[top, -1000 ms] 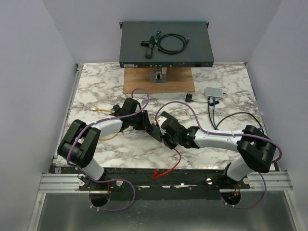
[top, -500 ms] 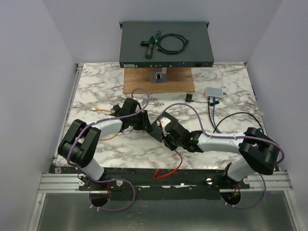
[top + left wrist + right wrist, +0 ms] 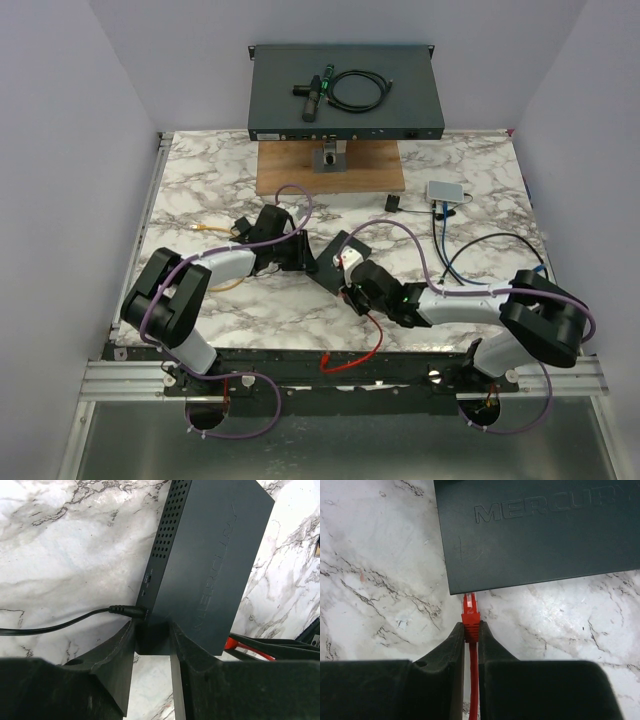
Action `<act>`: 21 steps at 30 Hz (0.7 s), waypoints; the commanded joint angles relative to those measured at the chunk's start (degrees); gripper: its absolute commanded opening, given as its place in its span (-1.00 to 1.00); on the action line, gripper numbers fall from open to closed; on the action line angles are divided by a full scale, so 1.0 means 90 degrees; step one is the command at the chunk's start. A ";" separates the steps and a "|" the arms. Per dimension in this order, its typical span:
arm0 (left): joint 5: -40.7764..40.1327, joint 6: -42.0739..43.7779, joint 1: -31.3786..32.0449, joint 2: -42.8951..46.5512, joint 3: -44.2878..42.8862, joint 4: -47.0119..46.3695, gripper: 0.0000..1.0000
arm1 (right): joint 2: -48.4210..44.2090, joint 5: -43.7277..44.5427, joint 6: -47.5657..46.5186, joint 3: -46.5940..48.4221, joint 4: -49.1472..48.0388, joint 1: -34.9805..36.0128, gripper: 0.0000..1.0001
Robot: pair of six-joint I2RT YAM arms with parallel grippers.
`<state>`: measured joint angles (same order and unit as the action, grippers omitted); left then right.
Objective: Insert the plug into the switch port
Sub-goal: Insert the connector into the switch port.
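A small dark switch [image 3: 334,258] lies on the marble table; it also shows in the left wrist view [image 3: 210,565] and the right wrist view [image 3: 540,530]. My left gripper [image 3: 152,635] is shut on the switch's corner, next to a black power cable [image 3: 60,625] plugged into its side. My right gripper [image 3: 471,630] is shut on the red plug [image 3: 470,617] of a red cable [image 3: 362,340]. The plug's tip sits at the switch's near edge; the port itself is hidden under that edge.
A large rack unit [image 3: 345,92] with a coiled cable stands at the back on a wooden board [image 3: 330,168]. A small grey box [image 3: 446,191] with blue and black cables lies at the right. A yellow cable [image 3: 205,230] lies at the left.
My right gripper has turned a little but barely moved from its place. The switch has turned and shifted slightly to the right. The left arm has barely moved.
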<state>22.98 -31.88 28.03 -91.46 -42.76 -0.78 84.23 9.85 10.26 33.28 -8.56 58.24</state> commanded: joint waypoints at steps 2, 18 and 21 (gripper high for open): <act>0.0422 -0.0069 0.0310 0.0046 0.0210 0.0075 -0.41 | -0.0217 0.0742 -0.0139 -0.0099 -0.1323 0.0014 -0.99; 0.0287 -0.0022 0.0644 0.0275 0.0506 0.0071 -0.51 | -0.0337 0.0960 -0.0752 -0.0250 -0.2197 0.0014 -0.99; 0.0310 -0.0042 0.0691 0.0319 0.0554 0.0051 -0.53 | -0.0217 0.0893 -0.0949 -0.0097 -0.2227 0.0019 -0.99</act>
<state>19.51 -31.42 30.70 -89.36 -40.12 -4.29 82.70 14.15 4.40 28.64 -15.31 58.65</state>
